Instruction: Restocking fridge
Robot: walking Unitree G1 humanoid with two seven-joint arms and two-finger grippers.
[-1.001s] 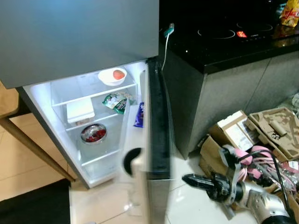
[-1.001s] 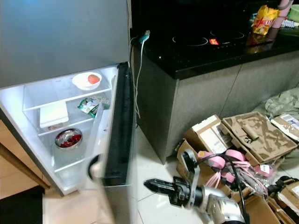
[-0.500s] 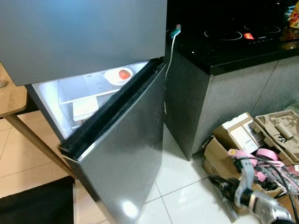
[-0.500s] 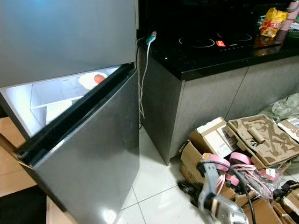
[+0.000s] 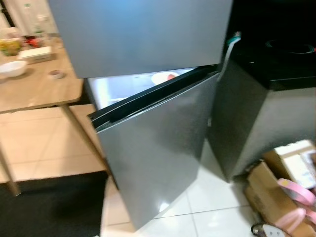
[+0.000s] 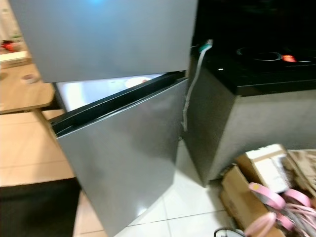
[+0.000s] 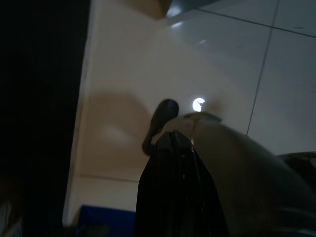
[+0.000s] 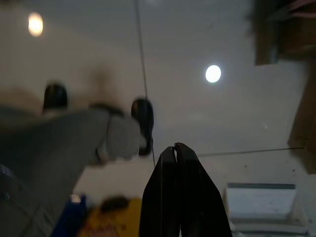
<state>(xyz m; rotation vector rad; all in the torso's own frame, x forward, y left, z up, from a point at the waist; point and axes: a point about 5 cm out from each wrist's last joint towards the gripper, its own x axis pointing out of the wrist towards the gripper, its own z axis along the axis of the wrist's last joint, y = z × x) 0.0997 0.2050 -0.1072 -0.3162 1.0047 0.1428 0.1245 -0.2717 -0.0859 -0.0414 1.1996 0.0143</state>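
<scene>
Now one fridge door (image 5: 158, 148) ajar, one bowl (image 5: 163, 77) inside.

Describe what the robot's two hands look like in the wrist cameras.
Each hand is a pair of long, glossy black fingers tapering to a narrow tip. The left hand looks dark and shaded; the right hand shows its slim fingers more plainly against the pale tiled floor. No cables or markings are discernible.

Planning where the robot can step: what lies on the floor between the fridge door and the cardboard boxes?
Bare white tile floor separates the fridge door from the cardboard boxes, seen from the right eye view.
</scene>
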